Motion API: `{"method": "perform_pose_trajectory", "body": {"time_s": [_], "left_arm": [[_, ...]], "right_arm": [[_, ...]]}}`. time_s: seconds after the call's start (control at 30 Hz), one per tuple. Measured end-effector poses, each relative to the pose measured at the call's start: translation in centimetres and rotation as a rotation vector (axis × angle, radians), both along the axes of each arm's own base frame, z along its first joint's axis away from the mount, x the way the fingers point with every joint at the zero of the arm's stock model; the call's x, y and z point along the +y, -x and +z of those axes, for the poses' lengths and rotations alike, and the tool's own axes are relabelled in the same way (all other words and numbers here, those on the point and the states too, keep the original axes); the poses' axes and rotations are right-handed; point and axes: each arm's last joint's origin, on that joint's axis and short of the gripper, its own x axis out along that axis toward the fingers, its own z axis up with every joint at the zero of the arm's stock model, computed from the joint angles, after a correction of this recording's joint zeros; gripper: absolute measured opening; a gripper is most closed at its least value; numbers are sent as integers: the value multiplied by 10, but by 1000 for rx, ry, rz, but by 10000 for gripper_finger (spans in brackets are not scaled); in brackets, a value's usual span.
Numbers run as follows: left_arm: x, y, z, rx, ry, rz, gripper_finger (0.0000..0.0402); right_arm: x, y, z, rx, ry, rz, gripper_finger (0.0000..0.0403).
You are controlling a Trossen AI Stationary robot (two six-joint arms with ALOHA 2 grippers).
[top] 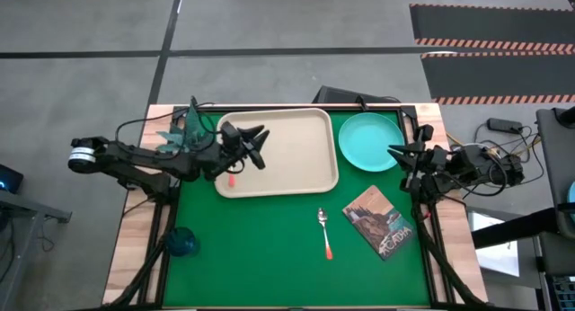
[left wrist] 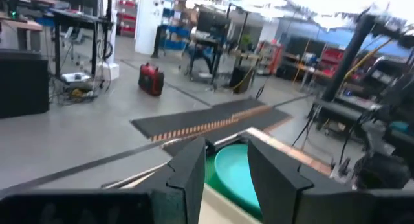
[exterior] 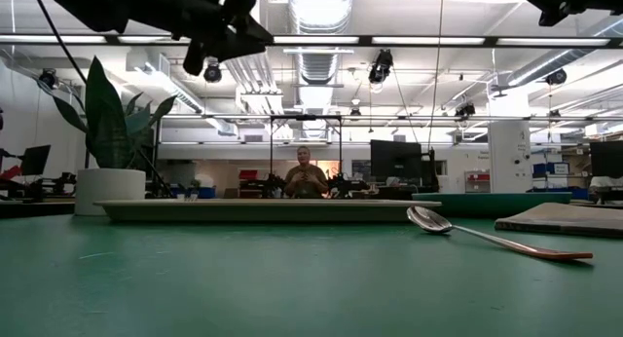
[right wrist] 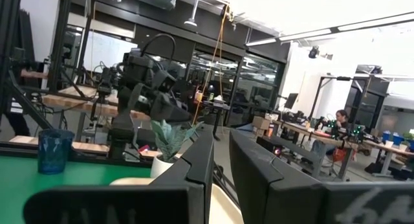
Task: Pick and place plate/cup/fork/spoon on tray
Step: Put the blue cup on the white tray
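Left gripper over tray at centre frame, fingers apart, empty. Right gripper at right beside plate, fingers apart. Spoon lower centre.

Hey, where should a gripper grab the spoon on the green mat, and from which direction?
Probably grip the spoon at mid-handle, coming straight down with the fingers across its slim shaft. It lies flat on the mat, bowl toward the tray, red-orange end pointing away, with open mat on both sides.
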Motion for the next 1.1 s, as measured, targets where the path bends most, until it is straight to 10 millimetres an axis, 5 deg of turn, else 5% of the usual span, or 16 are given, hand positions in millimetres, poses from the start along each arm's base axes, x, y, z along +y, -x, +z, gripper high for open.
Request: {"method": "perform_pose_trajectory", "body": {"time_s": [0.27,1.1], "left_arm": [[-1,4,-19,35,44,-12,103],[-4,-4,-29,44,89,-98,102]], "right_arm": [[0,0,0,-3,-18,4,43],[0,0,0,-3,-18,5,43]]}}
